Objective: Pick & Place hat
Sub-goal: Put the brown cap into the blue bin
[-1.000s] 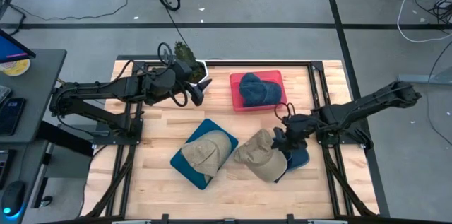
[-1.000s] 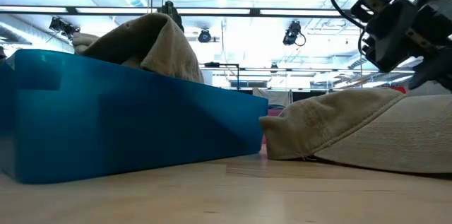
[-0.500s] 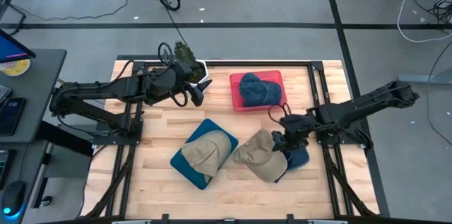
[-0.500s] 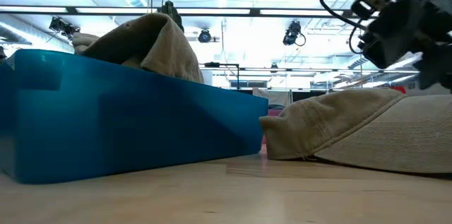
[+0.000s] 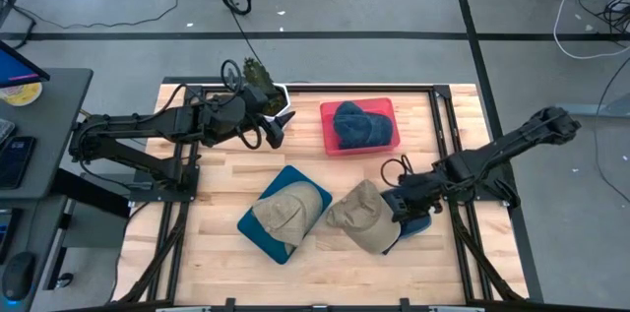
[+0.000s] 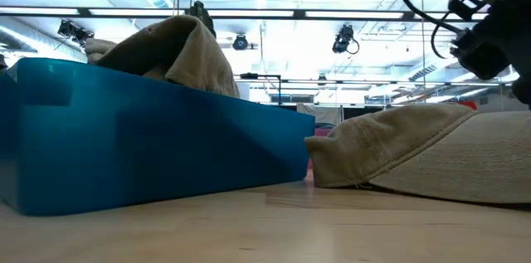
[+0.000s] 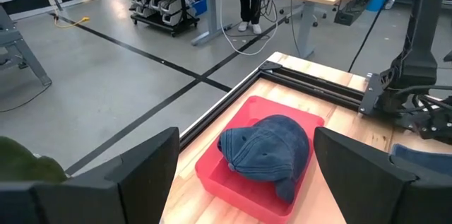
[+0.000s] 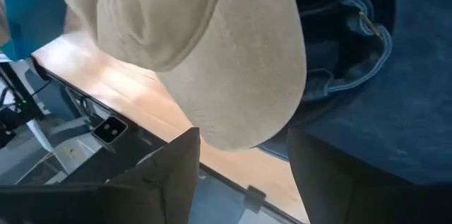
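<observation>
Tan hat [image 5: 364, 216] under open right gripper [image 5: 402, 210]; left gripper [image 5: 277, 127] open.

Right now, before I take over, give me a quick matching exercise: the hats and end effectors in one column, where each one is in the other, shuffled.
Things:
1. blue hat
2. tan hat on the left
3. tan hat on the right
4. left end effector

Places:
A. in the blue bin
B. lying on the table, right end effector at its edge
C. in the red bin
D. open, hovering at the table's far edge, left of the red bin

Pairs: 1-C, 2-A, 3-B, 4-D
</observation>
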`<state>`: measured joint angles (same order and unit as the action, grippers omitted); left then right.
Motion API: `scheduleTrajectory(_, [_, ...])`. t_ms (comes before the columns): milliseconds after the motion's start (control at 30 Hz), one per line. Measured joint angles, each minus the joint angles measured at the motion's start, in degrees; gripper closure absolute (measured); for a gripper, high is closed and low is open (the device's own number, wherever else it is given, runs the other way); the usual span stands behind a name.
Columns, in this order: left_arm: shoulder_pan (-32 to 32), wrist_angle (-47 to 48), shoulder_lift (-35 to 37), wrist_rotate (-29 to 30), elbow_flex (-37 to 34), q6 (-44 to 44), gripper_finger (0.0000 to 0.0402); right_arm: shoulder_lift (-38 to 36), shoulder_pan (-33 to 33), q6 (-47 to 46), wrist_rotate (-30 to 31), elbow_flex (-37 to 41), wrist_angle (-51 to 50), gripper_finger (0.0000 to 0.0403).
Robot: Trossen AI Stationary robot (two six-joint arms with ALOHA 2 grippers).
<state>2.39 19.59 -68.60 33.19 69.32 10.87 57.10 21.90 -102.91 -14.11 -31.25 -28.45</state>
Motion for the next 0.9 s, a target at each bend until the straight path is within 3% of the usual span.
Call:
scheduleTrajectory(433, [0.00, 0.11, 0.00, -0.02, 0.00, 0.31, 0.0070, 0.02, 2.83, -6.17, 2.12, 8.95, 16.44, 0.0188])
scheduleTrajectory(900, [0.00, 0.13, 0.00, -0.02, 0.00, 0.50, 0.0070, 0.00, 6.57, -10.20, 2.69, 13.05, 20.03, 0.0188])
